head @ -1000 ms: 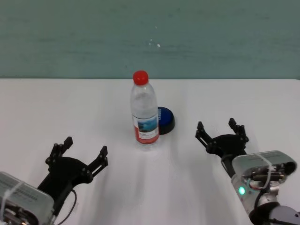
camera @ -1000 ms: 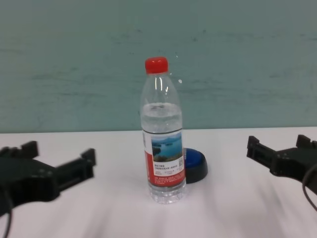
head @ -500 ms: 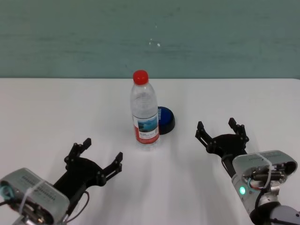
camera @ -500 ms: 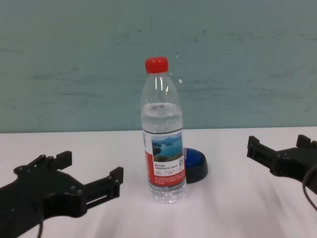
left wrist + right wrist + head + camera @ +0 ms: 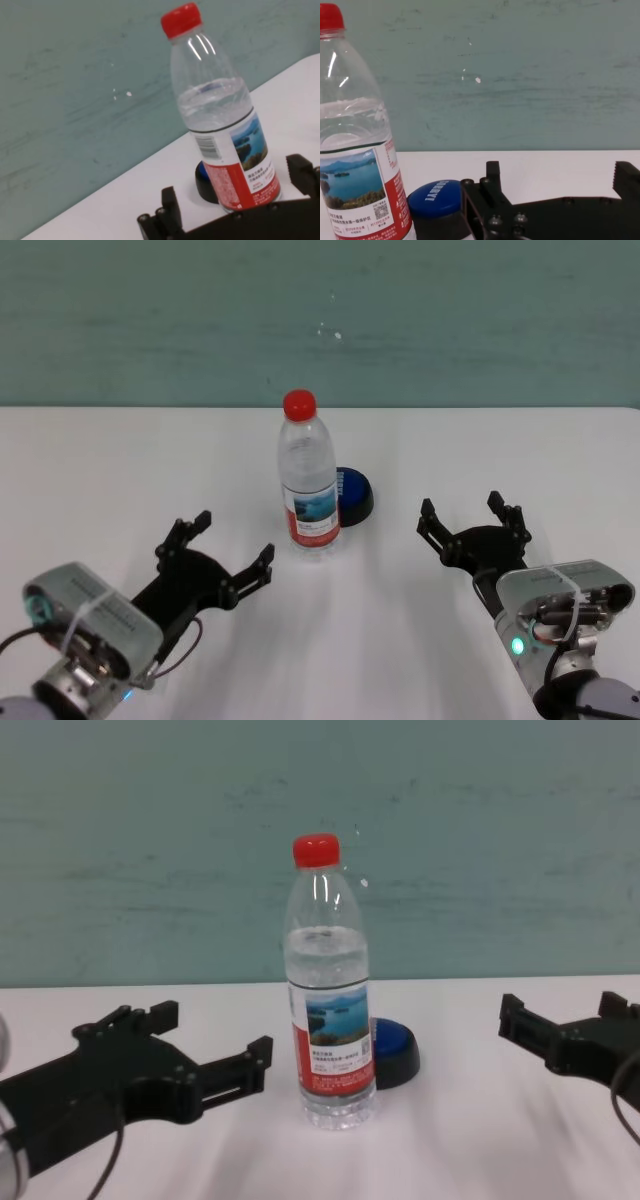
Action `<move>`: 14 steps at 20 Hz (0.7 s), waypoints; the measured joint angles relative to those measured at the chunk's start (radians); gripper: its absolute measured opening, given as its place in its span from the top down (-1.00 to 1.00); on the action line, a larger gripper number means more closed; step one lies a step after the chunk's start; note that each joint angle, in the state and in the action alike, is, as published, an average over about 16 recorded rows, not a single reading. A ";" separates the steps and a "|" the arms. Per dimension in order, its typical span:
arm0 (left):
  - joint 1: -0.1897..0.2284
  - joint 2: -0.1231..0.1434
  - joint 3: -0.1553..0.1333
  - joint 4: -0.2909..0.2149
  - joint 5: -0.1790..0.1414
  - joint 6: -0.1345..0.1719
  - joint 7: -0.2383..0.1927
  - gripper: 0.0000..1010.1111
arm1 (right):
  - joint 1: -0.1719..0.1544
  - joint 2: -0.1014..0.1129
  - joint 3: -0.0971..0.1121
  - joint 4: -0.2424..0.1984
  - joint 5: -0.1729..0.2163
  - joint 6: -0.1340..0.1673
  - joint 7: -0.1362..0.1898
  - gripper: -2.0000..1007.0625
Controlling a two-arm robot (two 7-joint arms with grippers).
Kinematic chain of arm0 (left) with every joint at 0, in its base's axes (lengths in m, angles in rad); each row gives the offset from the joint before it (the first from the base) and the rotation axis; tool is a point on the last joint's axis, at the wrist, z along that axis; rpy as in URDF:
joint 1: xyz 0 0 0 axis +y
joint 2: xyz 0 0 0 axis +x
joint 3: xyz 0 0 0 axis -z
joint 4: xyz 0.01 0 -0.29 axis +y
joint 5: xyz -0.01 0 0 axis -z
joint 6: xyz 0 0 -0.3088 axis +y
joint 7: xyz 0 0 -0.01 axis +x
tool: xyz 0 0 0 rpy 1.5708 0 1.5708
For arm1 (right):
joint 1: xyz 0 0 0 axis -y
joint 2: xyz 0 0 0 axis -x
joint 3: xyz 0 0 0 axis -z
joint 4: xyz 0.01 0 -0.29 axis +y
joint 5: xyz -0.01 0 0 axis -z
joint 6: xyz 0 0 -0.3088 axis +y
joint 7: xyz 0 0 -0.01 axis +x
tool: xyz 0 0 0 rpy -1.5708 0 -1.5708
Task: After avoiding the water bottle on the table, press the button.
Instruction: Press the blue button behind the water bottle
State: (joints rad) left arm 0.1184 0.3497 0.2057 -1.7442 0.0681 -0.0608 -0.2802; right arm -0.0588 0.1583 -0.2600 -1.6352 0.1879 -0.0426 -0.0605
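Both tools gaping | left tool point(image 5: 222, 548) near water bottle point(image 5: 308, 480) | button point(image 5: 354, 495) behind

The tall clear plastic water bottle point(image 5: 308, 483) carries a red cap and a red-and-white label printed with a blue lake scene. The low round button point(image 5: 354, 495) has a blue top with white lettering on a black base. The flat tabletop point(image 5: 120, 470) is plain white; the wall behind is mottled teal-green. Both grippers are black.
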 joint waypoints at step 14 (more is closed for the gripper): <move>-0.124 -0.028 0.057 0.114 -0.024 -0.039 -0.009 -0.98 | 0.000 0.000 0.000 0.000 0.000 0.000 0.000 -0.99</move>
State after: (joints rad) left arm -0.0059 0.3215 0.2631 -1.6298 0.0442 -0.0999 -0.2897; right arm -0.0588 0.1583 -0.2600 -1.6352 0.1879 -0.0426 -0.0605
